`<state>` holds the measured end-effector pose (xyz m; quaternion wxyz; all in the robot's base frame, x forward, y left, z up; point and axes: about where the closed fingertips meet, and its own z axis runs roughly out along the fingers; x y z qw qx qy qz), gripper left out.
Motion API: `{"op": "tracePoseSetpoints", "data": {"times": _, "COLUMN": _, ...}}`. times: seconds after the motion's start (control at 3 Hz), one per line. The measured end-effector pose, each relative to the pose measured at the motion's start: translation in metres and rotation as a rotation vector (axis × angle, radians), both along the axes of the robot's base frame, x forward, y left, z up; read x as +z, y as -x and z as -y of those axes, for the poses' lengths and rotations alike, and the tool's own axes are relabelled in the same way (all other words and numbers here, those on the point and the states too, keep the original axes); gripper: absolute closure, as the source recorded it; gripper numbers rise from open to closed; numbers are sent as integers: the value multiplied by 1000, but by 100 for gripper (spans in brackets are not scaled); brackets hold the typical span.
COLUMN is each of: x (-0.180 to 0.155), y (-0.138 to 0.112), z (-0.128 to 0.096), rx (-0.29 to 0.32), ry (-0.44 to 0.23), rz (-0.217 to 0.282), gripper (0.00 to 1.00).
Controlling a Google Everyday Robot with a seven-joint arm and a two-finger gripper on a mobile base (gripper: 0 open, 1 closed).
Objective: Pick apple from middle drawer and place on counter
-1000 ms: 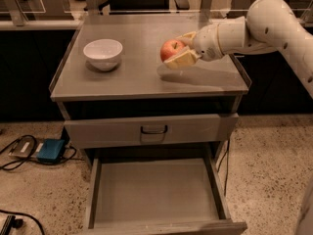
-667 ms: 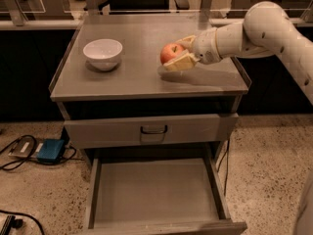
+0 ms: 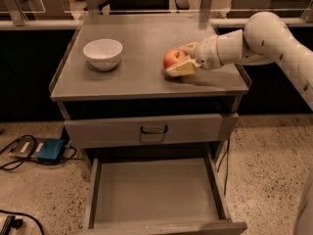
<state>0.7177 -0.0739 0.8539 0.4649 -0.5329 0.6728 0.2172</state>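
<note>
The gripper (image 3: 176, 59) is over the right half of the counter (image 3: 142, 35), at the end of a white arm (image 3: 259, 35) that reaches in from the right. Its two yellowish fingers (image 3: 182, 68) are closed around the apple (image 3: 173, 58), one finger in front of and below the fruit, the other behind it. The apple sits low, right at the counter's surface, with a dark shadow beneath it; whether it actually touches the metal cannot be told. A white bowl (image 3: 103, 53) stands upright on the left half of the counter, well apart from the apple.

Below the counter, the top drawer (image 3: 117, 131) is shut, its dark handle (image 3: 154, 129) in the middle of the front. The middle drawer (image 3: 154, 192) is pulled out toward the camera, and its flat grey bottom is in plain view. On the speckled floor (image 3: 264, 170) to the left of the cabinet lies a blue box (image 3: 50, 151) with cables (image 3: 14, 155) running from it.
</note>
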Motion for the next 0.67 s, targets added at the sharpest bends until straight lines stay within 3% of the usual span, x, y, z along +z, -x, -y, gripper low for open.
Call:
{"op": "tracePoseSetpoints", "data": {"times": 0.33, "x": -4, "y": 0, "z": 2, "rx": -4, "ry": -2, "rz": -5, "gripper": 100}}
{"op": "tracePoseSetpoints", "data": {"times": 0.67, "x": -4, "y": 0, "z": 2, "rx": -4, "ry": -2, "rz": -5, "gripper": 82}}
